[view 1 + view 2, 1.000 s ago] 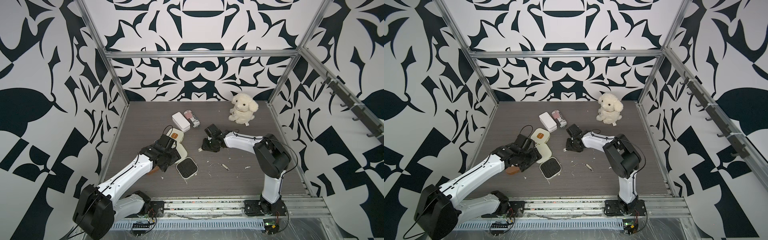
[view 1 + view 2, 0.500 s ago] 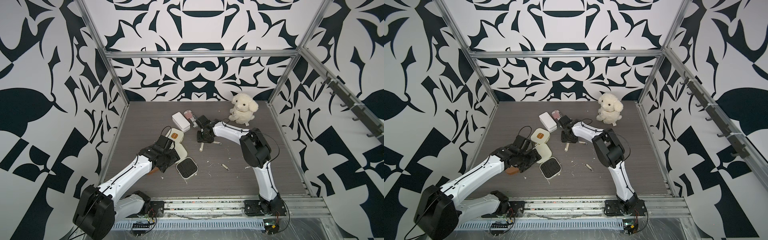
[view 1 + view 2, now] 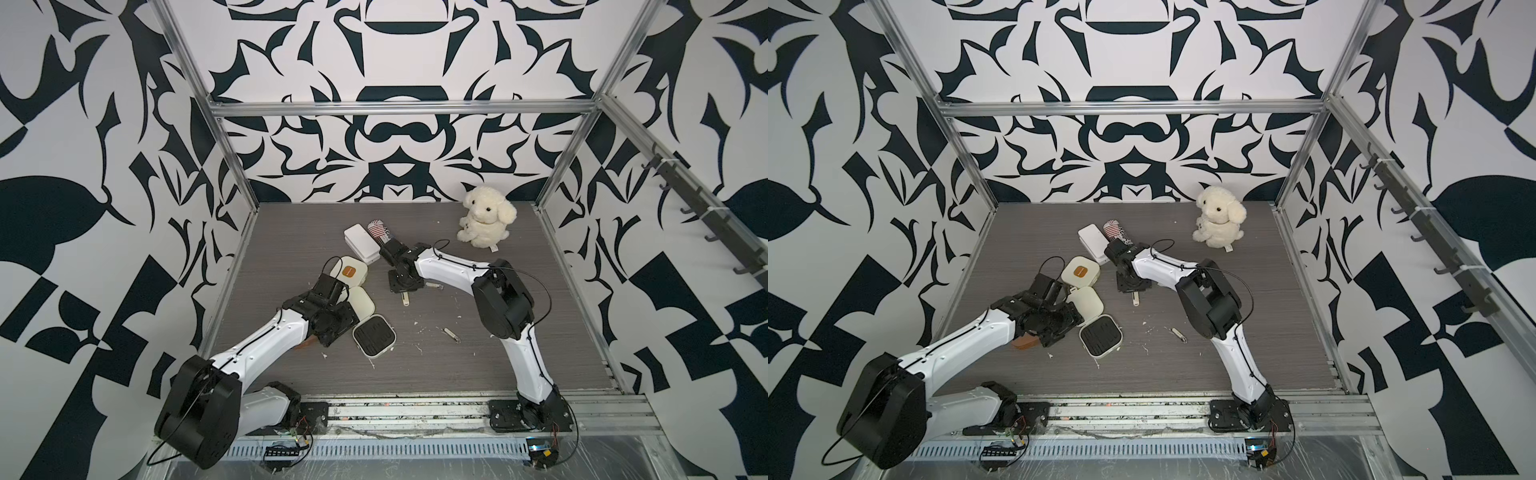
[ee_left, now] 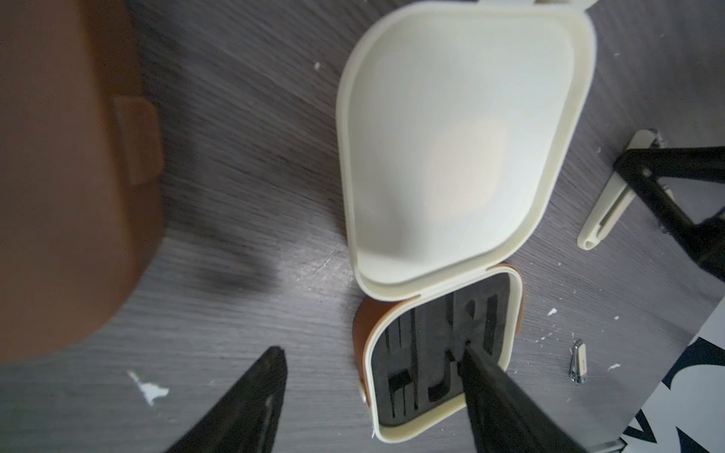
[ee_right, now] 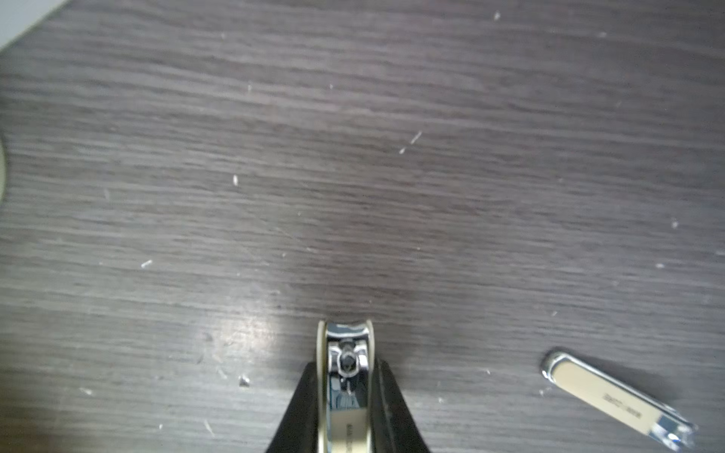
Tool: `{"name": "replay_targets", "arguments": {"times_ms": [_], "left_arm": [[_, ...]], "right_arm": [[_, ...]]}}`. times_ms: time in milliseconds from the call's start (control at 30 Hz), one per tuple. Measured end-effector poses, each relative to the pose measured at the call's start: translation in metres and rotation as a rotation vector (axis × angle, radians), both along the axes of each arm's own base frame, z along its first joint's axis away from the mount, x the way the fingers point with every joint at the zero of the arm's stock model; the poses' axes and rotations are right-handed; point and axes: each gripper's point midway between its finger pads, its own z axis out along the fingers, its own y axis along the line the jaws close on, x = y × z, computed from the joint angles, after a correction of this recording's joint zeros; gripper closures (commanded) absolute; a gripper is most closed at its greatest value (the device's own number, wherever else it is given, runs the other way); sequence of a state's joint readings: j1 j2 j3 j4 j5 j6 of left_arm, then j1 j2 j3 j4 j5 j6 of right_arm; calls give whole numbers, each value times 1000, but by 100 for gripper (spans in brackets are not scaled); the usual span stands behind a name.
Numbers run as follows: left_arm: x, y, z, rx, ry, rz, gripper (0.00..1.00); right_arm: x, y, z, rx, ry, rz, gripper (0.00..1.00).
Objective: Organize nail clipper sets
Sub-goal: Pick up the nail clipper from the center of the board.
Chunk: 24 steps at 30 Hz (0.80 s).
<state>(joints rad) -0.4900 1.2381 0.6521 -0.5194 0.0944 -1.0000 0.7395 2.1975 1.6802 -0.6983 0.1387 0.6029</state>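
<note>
Right gripper (image 5: 345, 396) has just swung over and clamped shut on a nail clipper (image 5: 347, 353), pinched between its fingers (image 5: 302, 412). A second clipper (image 5: 616, 396) lies just beside it. Left gripper (image 4: 372, 392) hangs open right above the open case (image 4: 363, 333), so slotting it in looks next.

Nothing legible showed anywhere: fine engraved lettering ran along the cream-faced nail clipper (image 5: 612, 400) lying near the right gripper (image 5: 346, 366) and along the second clipper (image 5: 346, 415) pinched in that gripper, both too blurred to read.
</note>
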Motion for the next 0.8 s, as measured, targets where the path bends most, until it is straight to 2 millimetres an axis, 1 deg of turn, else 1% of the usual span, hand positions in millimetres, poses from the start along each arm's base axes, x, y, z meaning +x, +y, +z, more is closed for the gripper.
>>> {"name": "replay_targets", "arguments": {"times_ms": [200, 300, 433, 500, 633, 800], "left_arm": [[1, -3, -17, 12, 46, -18, 26], [1, -4, -21, 15, 54, -23, 29], [4, -7, -23, 9, 47, -27, 32], [4, -7, -25, 2, 44, -24, 33], [2, -12, -24, -32, 26, -14, 34], [-4, -27, -24, -67, 18, -30, 36]], "right_arm": [[-15, -5, 1, 21, 14, 12, 90], [-30, -9, 1, 16, 31, 28, 90], [-53, -4, 5, 9, 46, 75, 91], [-61, 1, 11, 13, 40, 102, 91], [-70, 15, 36, 48, -4, 161, 91], [-77, 28, 61, 90, -54, 212, 91]]}}
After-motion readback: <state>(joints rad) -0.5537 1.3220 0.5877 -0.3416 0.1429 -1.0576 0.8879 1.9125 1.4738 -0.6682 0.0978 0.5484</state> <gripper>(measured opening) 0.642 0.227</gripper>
